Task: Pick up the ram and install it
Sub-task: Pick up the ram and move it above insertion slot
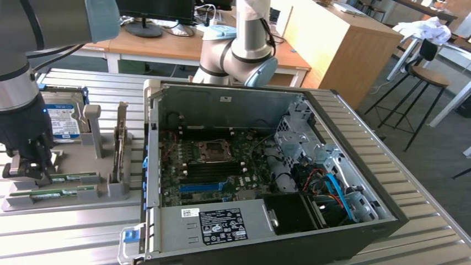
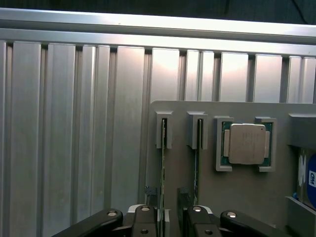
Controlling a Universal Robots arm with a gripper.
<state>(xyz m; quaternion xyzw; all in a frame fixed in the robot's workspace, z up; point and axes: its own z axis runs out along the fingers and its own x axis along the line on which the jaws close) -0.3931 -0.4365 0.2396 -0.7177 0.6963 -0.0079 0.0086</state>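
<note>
Though backed by a workroom of wooden desks, a dark monitor and a round stool, chiefly ribbed aluminium counter, slatted from edge to edge. Carries an open computer case in the middle, motherboard and blue slot exposed, with a second arm's base just behind. Carries a grey fixture tray at the exterior view's left, holding a blue-labelled hard drive, a taller card on edge, a processor chip in its own pocket, and two green sticks on edge in side-by-side grooves. Jaws apart over the tray, fingers either side of the ram, the stick farther from the chip, gaps showing on both sides. Neighbouring stick just beside one finger, crowding that side. Dark arm blocking the tray's left end in the exterior view.
</note>
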